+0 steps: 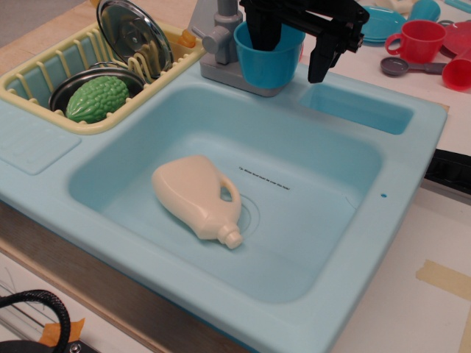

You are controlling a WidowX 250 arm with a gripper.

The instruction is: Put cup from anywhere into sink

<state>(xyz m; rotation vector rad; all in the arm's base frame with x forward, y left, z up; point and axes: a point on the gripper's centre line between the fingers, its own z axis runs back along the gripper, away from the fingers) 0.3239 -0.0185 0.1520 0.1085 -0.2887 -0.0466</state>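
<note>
The bright blue cup (266,65) stands upright on the back ledge of the light blue sink (412,165), right beside the grey faucet (219,38). My black gripper (293,48) is open and lowered over the cup. Its left finger (265,31) reaches down inside the cup, and its right finger (319,60) hangs outside the cup's right wall. The cup's wall stands between the two fingers, and I see no squeeze on it. The sink's deep basin lies just in front of the cup.
A cream plastic bottle (197,195) lies on its side in the basin. The yellow dish rack (37,73) at left holds a green gourd (98,98) and a metal lid (134,33). A red mug (419,40), a red cup (458,73) and a grey spoon (403,67) sit at the back right.
</note>
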